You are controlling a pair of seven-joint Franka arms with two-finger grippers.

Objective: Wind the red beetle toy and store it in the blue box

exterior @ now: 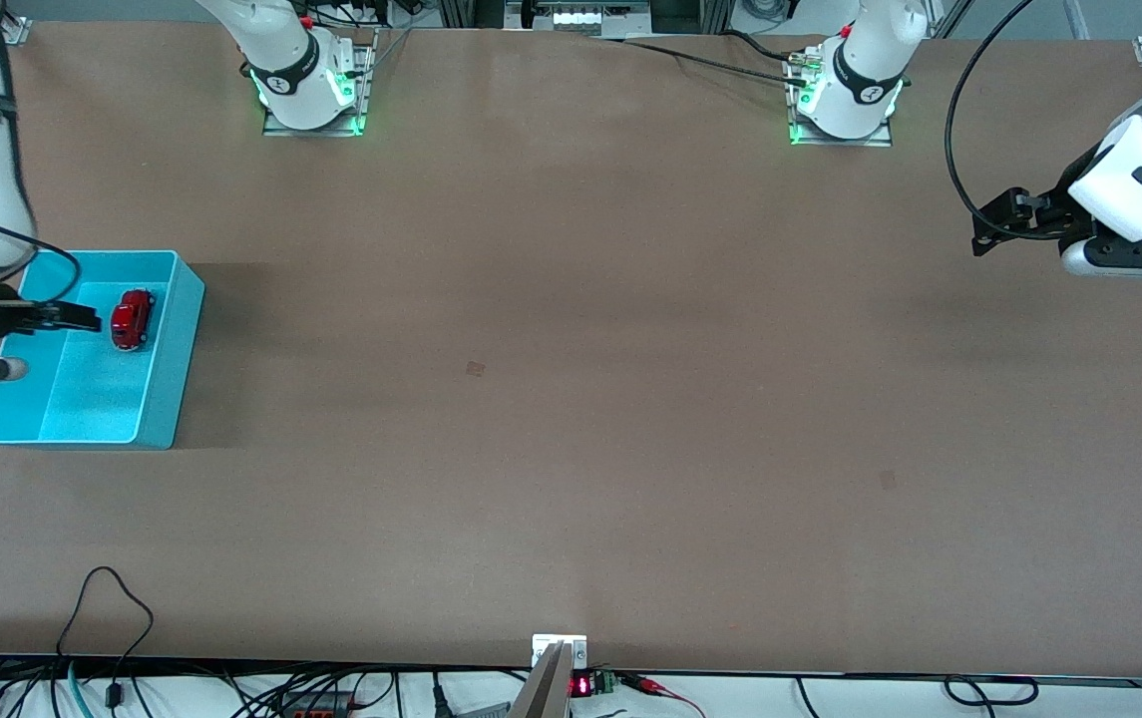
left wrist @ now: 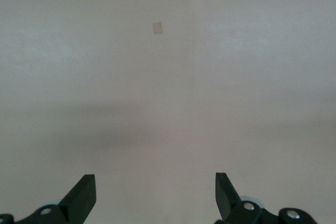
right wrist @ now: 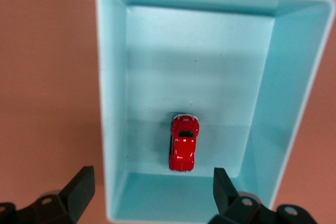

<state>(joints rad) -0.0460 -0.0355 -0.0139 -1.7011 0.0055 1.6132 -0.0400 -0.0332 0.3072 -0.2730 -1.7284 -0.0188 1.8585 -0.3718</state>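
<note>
- The red beetle toy (exterior: 131, 319) lies on the floor of the blue box (exterior: 167, 399), about midway between the two long walls and in the half of the box farther from the front camera.
- It sits on its wheels, long axis along the box's long side, running nearer-to-farther from the front camera. In the right wrist view the toy (right wrist: 184, 142) shows a silvery bumper at one end, close to the middle of the floor, and the opposite end near a short wall of the box (right wrist: 113, 129); which end is the nose I cannot tell.
- The box stands at the right arm's end of the tabletop.
- The right gripper (exterior: 82, 319) hangs over the box, just beside the toy. Its fingers (right wrist: 79, 187) are spread wide and hold nothing. The toy is below them, lined up with the gap between them, clear of both tips.
- The left gripper (exterior: 999, 224) waits above bare tabletop at the left arm's end, well apart from the box. Its fingers (left wrist: 84, 192) are spread too, with nothing between them; below is plain brown surface with a small paler patch (left wrist: 157, 27).
</note>
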